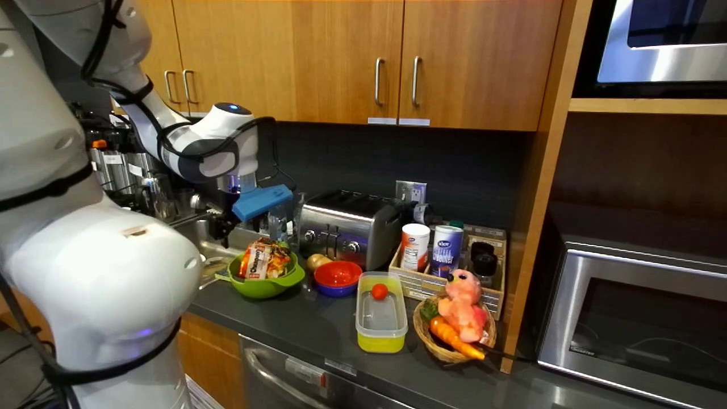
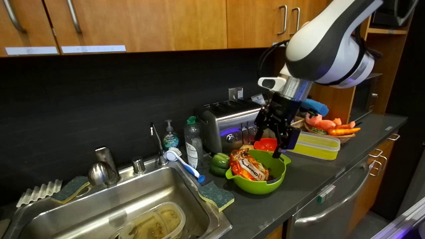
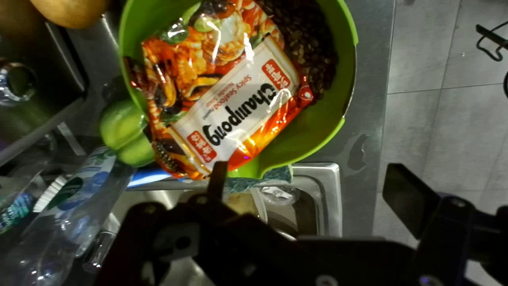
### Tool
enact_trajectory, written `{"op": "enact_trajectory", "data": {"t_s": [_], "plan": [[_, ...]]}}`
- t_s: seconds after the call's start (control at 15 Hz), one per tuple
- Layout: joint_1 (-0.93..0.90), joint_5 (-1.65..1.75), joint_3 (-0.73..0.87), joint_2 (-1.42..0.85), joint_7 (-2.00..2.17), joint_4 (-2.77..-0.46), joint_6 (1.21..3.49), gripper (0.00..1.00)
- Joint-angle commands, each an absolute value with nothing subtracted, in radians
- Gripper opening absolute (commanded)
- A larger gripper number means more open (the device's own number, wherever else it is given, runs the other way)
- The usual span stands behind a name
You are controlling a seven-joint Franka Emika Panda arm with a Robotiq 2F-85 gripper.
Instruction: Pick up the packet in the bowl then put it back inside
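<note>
The packet point(image 3: 238, 95), shiny orange-red with a white "Champong" label, lies tilted inside the lime-green bowl point(image 3: 313, 137). One end of it rests over the bowl's rim beside the spout. Dark beans point(image 3: 311, 43) fill part of the bowl next to and under it. In both exterior views the packet point(image 1: 263, 260) point(image 2: 247, 166) sticks up above the bowl point(image 1: 261, 288) point(image 2: 257, 187). My gripper point(image 2: 267, 147) hangs above the bowl, its jaws wide apart. From the wrist, nothing is between the fingers of the gripper point(image 3: 307, 171); the left fingertip overlaps the packet's lower edge in the picture.
A steel toaster point(image 2: 229, 122) stands behind the bowl. The sink point(image 2: 196, 219), a sponge point(image 2: 217, 196), a green pepper point(image 2: 219, 164) and a clear bottle point(image 2: 193, 146) are close by. Farther along are a red bowl point(image 1: 339, 274), a plastic container point(image 1: 381, 324) and a basket point(image 1: 434, 341).
</note>
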State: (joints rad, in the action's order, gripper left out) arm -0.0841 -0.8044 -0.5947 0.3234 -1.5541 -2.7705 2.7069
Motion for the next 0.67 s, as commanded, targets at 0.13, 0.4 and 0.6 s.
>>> {"op": "enact_trajectory", "data": {"t_s": [0.13, 0.4, 0.6], "plan": [[-0.048, -0.823, -0.617, 0.49, -1.49, -2.786, 2.695, 1.0], [0.064, -0.758, -0.686, 0.564, -1.357, -2.782, 2.664, 1.0], [0.172, -0.674, -0.756, 0.641, -1.215, -2.789, 2.577, 1.0]]}}
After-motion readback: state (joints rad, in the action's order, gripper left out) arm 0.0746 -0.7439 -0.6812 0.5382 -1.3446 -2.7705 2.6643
